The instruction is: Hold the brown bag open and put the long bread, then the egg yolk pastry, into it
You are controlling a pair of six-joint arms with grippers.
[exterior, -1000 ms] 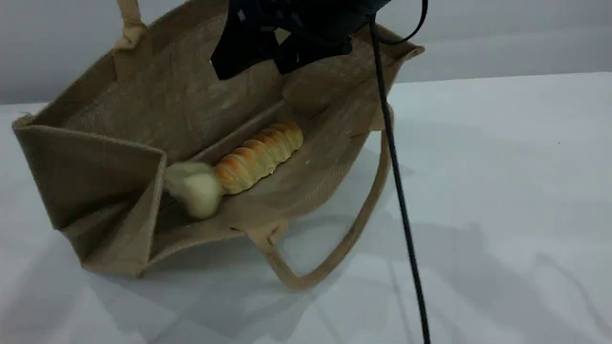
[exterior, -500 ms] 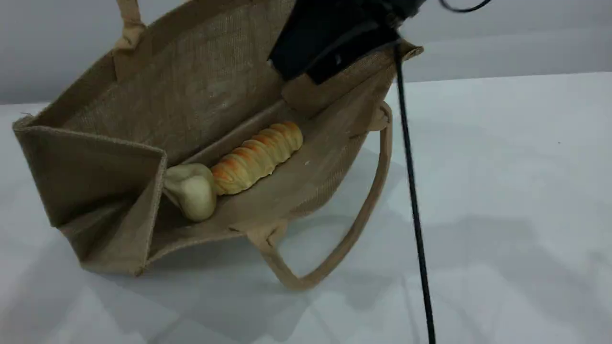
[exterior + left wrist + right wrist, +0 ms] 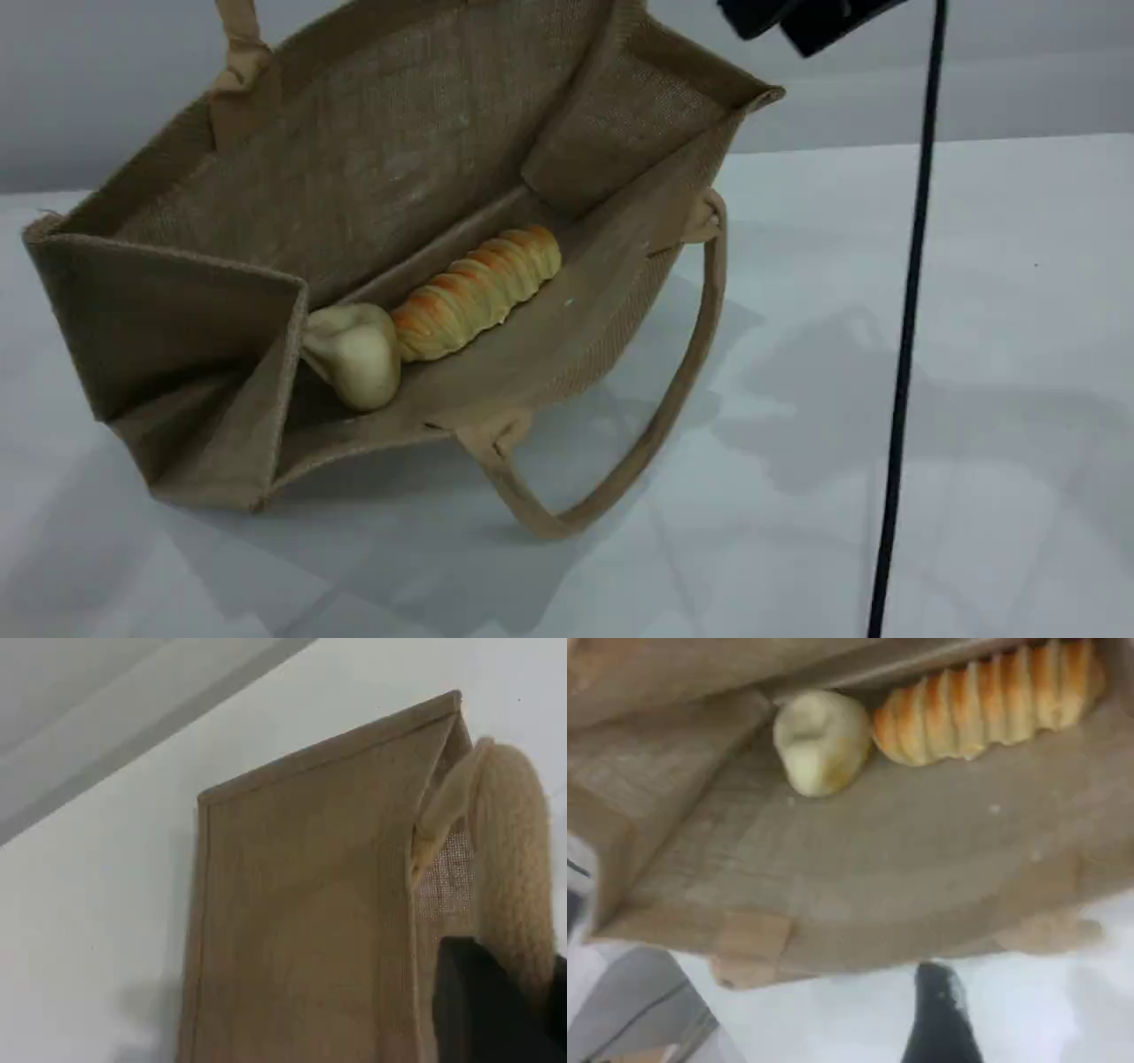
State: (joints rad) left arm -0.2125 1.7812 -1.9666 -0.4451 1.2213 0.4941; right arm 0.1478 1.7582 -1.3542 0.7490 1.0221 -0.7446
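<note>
Bread (image 3: 478,292) and egg yolk pastry (image 3: 356,354) touch inside my brown bag (image 3: 372,168); left gripper (image 3: 496,1010) pinches its handle (image 3: 509,859); right gripper is open, its exact spread I cannot tell.

White counter (image 3: 974,354), glossy, fills most of the scene view from 3 o'clock round to 9 o'clock; soft grey shadows across it, heaviest at 6 to 7 o'clock and a paler patch at 3 o'clock. Pale grey wall (image 3: 974,71) behind, along 12 to 2 o'clock, also a strip at 10 o'clock; it meets the counter in a straight edge. Thin black cable (image 3: 904,354) hangs nearly vertical at 3 o'clock, running from the top edge down to the bottom edge, tilted slightly left toward the bottom. Left wrist view: counter (image 3: 89,930) at 9 o'clock, wall (image 3: 106,691) at 11 o'clock. Right wrist view: counter (image 3: 1063,1019) at 5 o'clock.
</note>
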